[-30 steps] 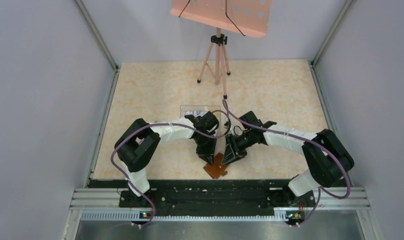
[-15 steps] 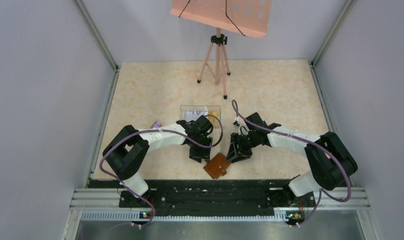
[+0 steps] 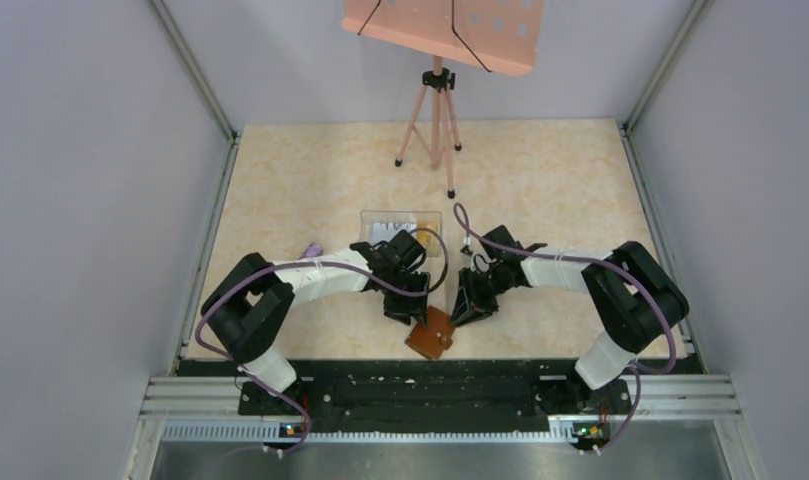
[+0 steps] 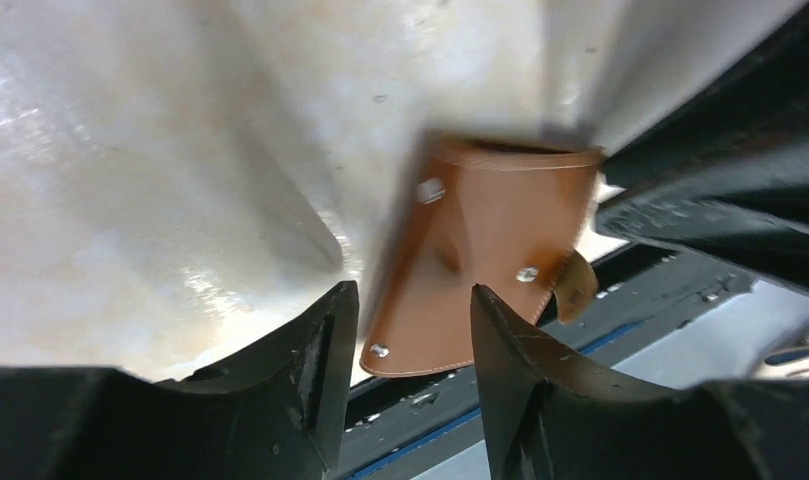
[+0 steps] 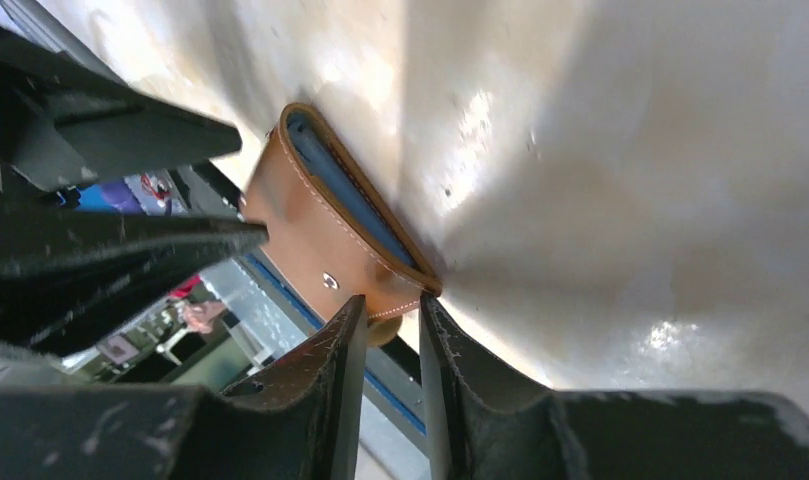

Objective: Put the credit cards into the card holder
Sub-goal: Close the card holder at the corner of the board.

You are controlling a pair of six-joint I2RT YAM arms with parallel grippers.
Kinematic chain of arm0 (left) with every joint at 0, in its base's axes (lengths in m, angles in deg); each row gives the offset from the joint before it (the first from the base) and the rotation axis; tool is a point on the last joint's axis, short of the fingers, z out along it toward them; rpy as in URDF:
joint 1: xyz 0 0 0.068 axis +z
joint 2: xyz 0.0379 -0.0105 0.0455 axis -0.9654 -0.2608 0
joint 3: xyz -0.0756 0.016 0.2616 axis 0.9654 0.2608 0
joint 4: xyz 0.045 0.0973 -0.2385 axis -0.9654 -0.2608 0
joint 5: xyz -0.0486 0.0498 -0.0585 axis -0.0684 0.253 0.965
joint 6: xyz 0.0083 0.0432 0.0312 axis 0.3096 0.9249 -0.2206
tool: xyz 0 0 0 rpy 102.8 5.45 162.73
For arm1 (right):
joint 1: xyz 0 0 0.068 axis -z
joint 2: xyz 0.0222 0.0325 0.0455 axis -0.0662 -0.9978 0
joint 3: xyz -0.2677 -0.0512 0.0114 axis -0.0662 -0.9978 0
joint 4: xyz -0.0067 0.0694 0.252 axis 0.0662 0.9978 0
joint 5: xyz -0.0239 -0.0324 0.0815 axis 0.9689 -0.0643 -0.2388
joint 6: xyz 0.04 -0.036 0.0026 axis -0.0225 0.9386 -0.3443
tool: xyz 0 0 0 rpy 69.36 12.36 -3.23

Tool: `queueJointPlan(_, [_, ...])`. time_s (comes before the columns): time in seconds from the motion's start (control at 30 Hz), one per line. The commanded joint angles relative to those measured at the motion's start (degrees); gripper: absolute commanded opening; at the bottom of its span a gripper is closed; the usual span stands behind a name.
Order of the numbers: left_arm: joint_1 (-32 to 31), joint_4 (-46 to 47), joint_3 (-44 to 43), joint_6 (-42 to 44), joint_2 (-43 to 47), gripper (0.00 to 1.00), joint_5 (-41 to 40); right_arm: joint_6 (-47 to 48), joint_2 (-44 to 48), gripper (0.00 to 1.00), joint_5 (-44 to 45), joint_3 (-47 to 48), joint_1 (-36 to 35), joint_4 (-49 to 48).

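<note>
The card holder (image 3: 430, 333), a brown leather wallet, sits at the table's near edge, tilted up. In the right wrist view (image 5: 325, 245) a blue card edge (image 5: 350, 195) shows in its open top. My right gripper (image 5: 393, 305) is nearly closed, and its tips pinch the wallet's lower corner by the snap tab. It also shows in the top view (image 3: 467, 305). My left gripper (image 4: 410, 320) is open; the wallet (image 4: 480, 260) lies just past its tips and touches neither finger. It also shows in the top view (image 3: 408, 308). Other cards are too small to tell.
A clear plastic box (image 3: 400, 225) stands just behind the left gripper. A small purple object (image 3: 310, 249) lies by the left arm. A pink tripod (image 3: 435, 110) stands at the back. The black rail (image 3: 420, 375) runs right below the wallet.
The right gripper has come down lower by the wallet. The wallet has turned a little and looks narrower from above. The right arm's elbow has drawn inward.
</note>
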Motion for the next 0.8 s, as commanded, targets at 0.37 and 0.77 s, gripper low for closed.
queueJointPlan(0.37, [-1.2, 9.1, -3.5, 6.3, -2.5, 0.37, 18.6, 2.3, -1.9, 0.17, 3.0, 1.7, -0.4, -2.8])
queueJointPlan(0.77, [-2.5, 9.9, -5.3, 5.7, -5.7, 0.28, 20.8, 2.6, -3.1, 0.15, 2.7, 1.5, -0.5, -2.7])
